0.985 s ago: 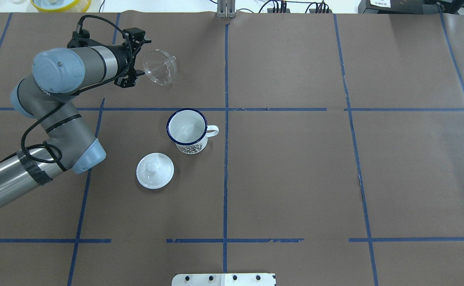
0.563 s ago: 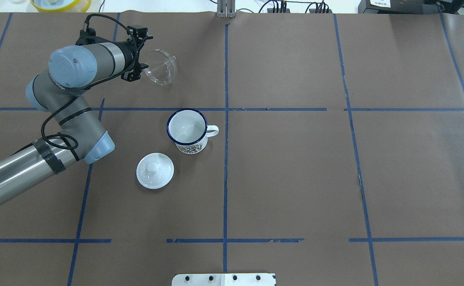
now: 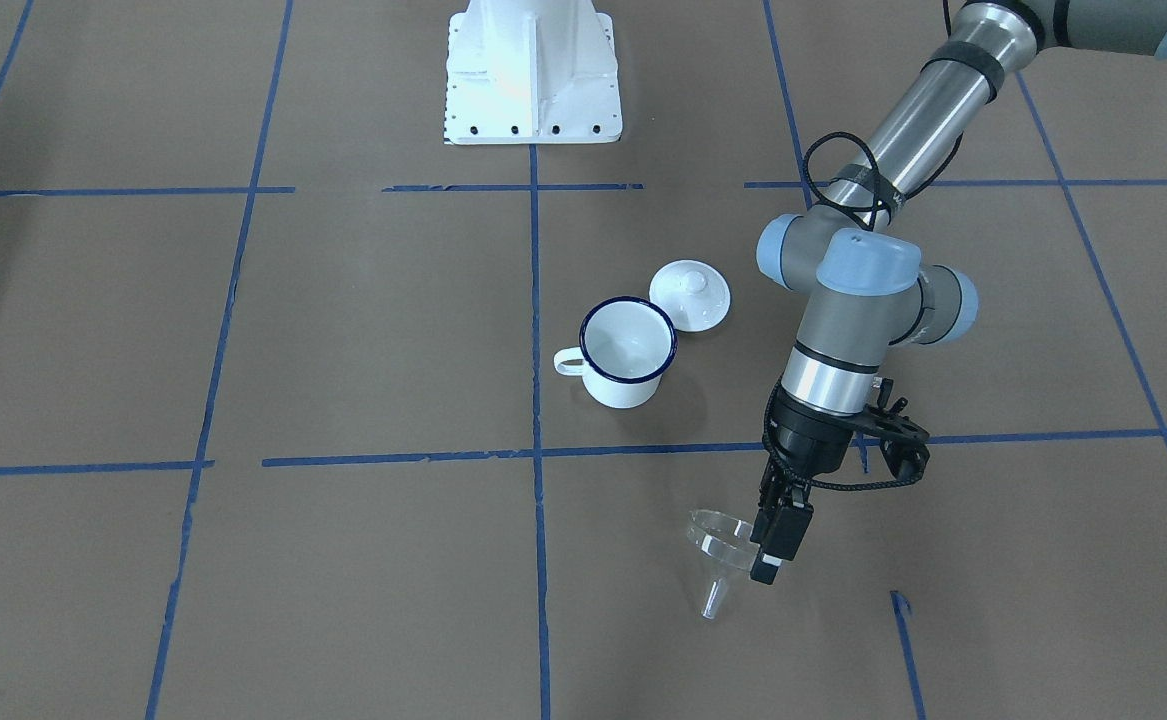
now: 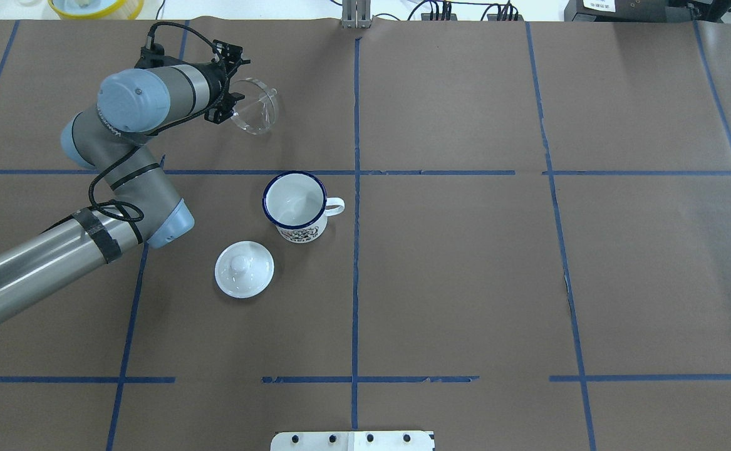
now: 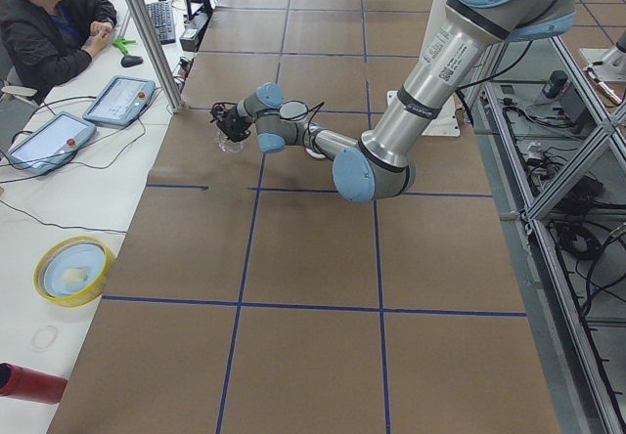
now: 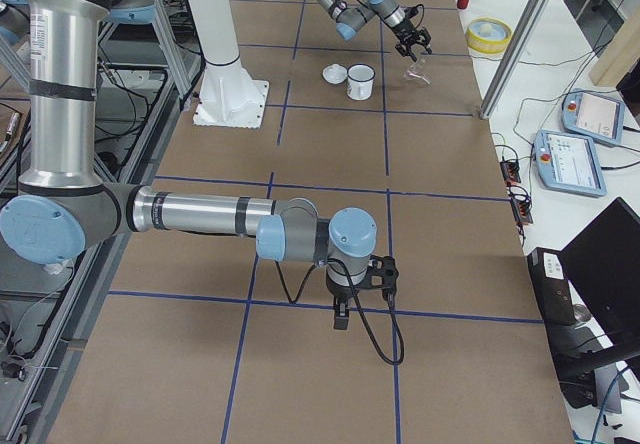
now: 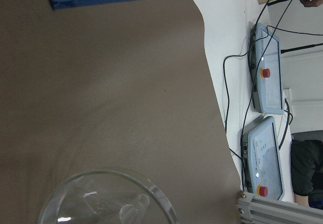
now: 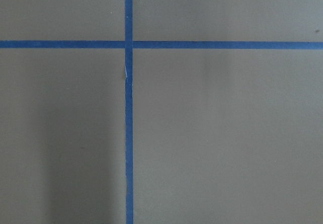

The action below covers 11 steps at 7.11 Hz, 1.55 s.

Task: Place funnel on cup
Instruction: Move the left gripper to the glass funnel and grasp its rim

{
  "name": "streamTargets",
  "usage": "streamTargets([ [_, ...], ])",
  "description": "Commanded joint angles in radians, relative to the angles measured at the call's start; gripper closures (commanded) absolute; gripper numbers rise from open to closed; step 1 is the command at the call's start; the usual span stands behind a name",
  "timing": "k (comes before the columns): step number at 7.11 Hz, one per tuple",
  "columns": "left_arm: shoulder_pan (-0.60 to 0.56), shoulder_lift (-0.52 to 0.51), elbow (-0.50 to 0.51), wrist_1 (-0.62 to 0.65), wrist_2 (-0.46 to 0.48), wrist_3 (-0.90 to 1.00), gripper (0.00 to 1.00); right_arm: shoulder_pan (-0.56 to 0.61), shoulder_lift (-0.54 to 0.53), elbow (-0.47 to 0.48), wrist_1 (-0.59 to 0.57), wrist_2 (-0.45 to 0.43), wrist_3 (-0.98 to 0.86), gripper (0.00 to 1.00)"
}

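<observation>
The clear funnel (image 4: 255, 106) lies on its side at the far left of the table, apart from the cup. It also shows in the front view (image 3: 718, 540) and at the bottom of the left wrist view (image 7: 106, 199). The cup (image 4: 294, 200) is a white mug with a dark blue rim, upright and empty, handle pointing right. My left gripper (image 4: 230, 91) is open and empty at the funnel's left rim, its fingers (image 3: 781, 535) right beside the rim. My right gripper (image 6: 340, 314) hovers low over bare table far from both; it is open.
A round white lid with a knob (image 4: 244, 268) lies just near-left of the cup. A yellow bowl (image 4: 96, 6) sits beyond the table's far edge. Blue tape lines (image 4: 356, 188) cross the brown table cover. An operator (image 5: 49, 23) sits past the far edge.
My left arm has swung forward and right, bringing the open gripper from a short way off up to the funnel's left rim. Funnel, cup and lid have not moved.
</observation>
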Motion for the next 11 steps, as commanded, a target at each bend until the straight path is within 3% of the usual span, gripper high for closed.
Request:
streamTargets([
  [1, 0.0, -0.008, 0.007, -0.001, 0.001, -0.03, 0.55, 0.0, 0.0, 0.0, 0.0, 0.0, 0.0, 0.0],
  [4, 0.001, -0.008, 0.013, -0.003, 0.001, -0.03, 0.62, 0.0, 0.0, 0.0, 0.0, 0.0, 0.0, 0.0],
  [5, 0.001, -0.008, 0.013, -0.003, 0.001, -0.03, 0.86, 0.0, 0.0, 0.0, 0.0, 0.0, 0.0, 0.0],
  [6, 0.003, -0.008, 0.013, -0.004, 0.0, -0.019, 1.0, 0.0, 0.0, 0.0, 0.0, 0.0, 0.0, 0.0],
  [8, 0.0, -0.008, -0.006, -0.013, -0.002, -0.015, 1.0, 0.0, 0.0, 0.0, 0.0, 0.0, 0.0, 0.0],
  [9, -0.021, -0.01, -0.098, -0.006, -0.017, 0.022, 1.0, 0.0, 0.0, 0.0, 0.0, 0.0, 0.0, 0.0],
  [10, -0.05, -0.011, -0.179, 0.084, -0.112, 0.027, 1.0, 0.0, 0.0, 0.0, 0.0, 0.0, 0.0, 0.0],
  [11, -0.075, -0.029, -0.295, 0.25, -0.22, 0.084, 1.0, 0.0, 0.0, 0.0, 0.0, 0.0, 0.0, 0.0],
])
